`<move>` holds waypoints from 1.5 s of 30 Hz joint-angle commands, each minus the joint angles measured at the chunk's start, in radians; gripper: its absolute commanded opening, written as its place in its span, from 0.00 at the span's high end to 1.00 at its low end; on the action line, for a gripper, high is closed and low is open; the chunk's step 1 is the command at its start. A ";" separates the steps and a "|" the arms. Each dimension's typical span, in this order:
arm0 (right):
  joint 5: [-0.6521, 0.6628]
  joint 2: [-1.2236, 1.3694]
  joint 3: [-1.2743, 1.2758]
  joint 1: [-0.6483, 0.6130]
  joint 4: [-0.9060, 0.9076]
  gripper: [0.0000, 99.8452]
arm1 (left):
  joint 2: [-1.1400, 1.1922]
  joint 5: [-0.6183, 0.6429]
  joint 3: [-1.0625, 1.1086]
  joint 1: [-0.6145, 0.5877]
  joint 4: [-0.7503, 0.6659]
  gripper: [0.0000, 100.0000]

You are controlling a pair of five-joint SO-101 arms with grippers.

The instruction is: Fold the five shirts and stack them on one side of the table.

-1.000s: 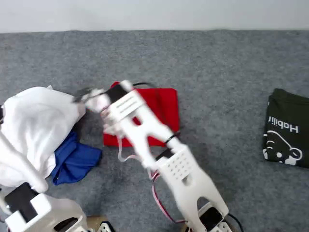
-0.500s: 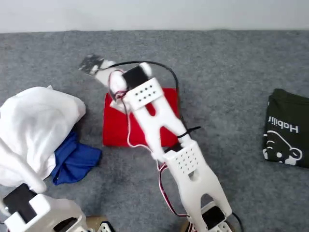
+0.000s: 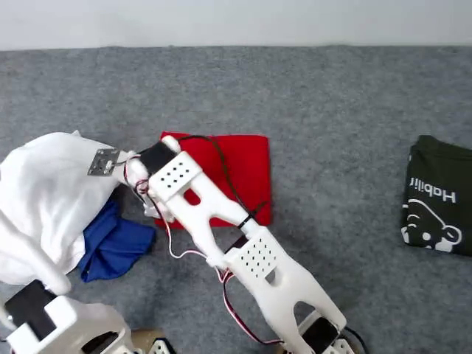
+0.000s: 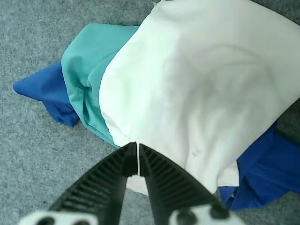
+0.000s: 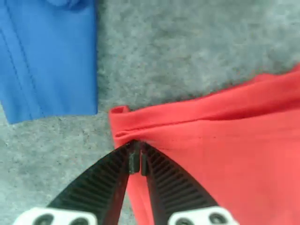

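Observation:
A red shirt [image 3: 243,173] lies flat and folded at mid-table. My right arm [image 3: 177,177] stretches over its left edge. There my right gripper [image 5: 135,161] is shut on the hem of the red shirt [image 5: 215,145], close to its corner. A crumpled pile sits at the left: a white shirt [image 3: 59,192] on top and a blue shirt [image 3: 114,247] under it. My left gripper [image 4: 137,157] hangs shut above the near edge of the white shirt [image 4: 197,79], with a teal shirt [image 4: 89,70] and the blue shirt [image 4: 47,93] peeking out beneath. A folded dark green shirt [image 3: 439,195] rests at the right edge.
Grey carpet-like table cover [image 3: 339,103] spreads between the red shirt and the dark green one. The left arm's base [image 3: 51,321] stands at the front left corner. A pale wall runs along the far edge.
My right arm swung up toward the far side half a second ago, then came back down to the red shirt's left edge. The pile and the dark green shirt have not moved.

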 commanded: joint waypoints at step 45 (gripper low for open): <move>-0.680 -0.223 0.448 0.384 -0.005 0.61 | -0.054 -0.008 -0.042 0.002 0.009 0.98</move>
